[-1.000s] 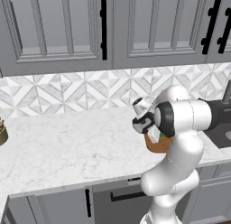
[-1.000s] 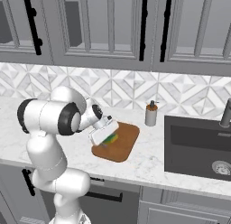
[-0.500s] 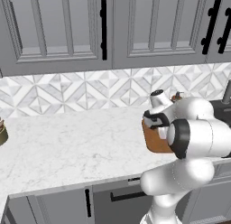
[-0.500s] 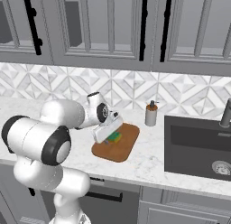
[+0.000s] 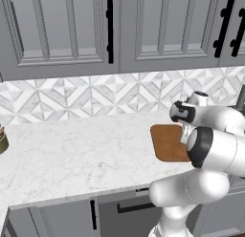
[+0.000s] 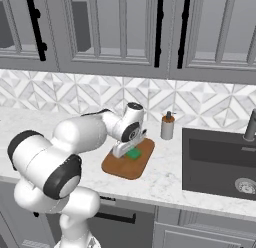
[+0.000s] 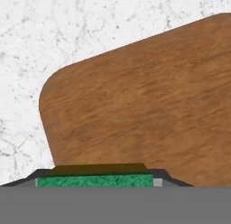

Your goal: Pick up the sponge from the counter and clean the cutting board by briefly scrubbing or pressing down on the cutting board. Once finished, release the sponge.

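Observation:
The orange-brown cutting board [image 6: 120, 164] lies on the white marble counter [image 6: 60, 127], left of the sink. My gripper [image 6: 131, 153] points down over the board's far half, shut on the green sponge [image 6: 134, 154]. The sponge sits at the board's surface. In the hand view the sponge's green top [image 7: 94, 180] lies between the dark fingertips [image 7: 168, 177], with the board [image 7: 144, 101] spread beyond it. In the left base view the board [image 5: 167, 143] shows left of my arm, whose elbow hides its right part.
A soap dispenser [image 6: 167, 127] stands behind the board by the backsplash. The dark sink [image 6: 220, 159] and its faucet [image 6: 250, 127] are to the right. A small pot [image 5: 2, 140] sits at the far left of the counter. Cabinets hang overhead.
The arm has swung its elbow forward and down. The hand has brought the sponge from a tilted hold above the board down onto it.

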You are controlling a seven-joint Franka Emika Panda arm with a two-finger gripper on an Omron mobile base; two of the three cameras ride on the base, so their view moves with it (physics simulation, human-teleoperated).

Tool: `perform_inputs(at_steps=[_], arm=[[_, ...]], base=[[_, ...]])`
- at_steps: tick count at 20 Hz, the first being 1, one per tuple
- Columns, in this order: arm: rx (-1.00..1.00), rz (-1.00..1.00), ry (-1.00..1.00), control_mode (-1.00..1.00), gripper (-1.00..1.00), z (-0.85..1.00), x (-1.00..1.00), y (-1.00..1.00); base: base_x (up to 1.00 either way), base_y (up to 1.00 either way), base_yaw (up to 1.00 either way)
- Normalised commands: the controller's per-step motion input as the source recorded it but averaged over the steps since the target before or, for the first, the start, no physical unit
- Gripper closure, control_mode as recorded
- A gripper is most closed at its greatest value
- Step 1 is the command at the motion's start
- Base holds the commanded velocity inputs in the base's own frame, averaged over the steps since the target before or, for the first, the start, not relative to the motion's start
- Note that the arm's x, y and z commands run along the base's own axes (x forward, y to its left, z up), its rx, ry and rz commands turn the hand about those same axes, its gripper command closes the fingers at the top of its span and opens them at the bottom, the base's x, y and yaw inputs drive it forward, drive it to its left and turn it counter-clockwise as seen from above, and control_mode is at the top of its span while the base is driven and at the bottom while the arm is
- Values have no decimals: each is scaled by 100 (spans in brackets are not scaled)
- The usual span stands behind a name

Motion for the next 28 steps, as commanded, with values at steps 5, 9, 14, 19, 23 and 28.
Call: perform_inputs(at_steps=[5, 9, 14, 19, 23, 28], arm=[[35, 0, -10, -100, 100, 3, 2, 0], [25, 0, -10, -100, 100, 5, 1, 0], [20, 0, -21, -100, 100, 0, 2, 1], [19, 0, -17, -100, 100, 0, 18, 13], [23, 0, -1, -100, 100, 0, 29, 0], [19, 0, 0, -100, 100, 0, 8, -16]], base=[[0, 0, 0], [0, 0, 0], [0, 0, 0], [0, 0, 0], [0, 0, 0], [0, 0, 0]])
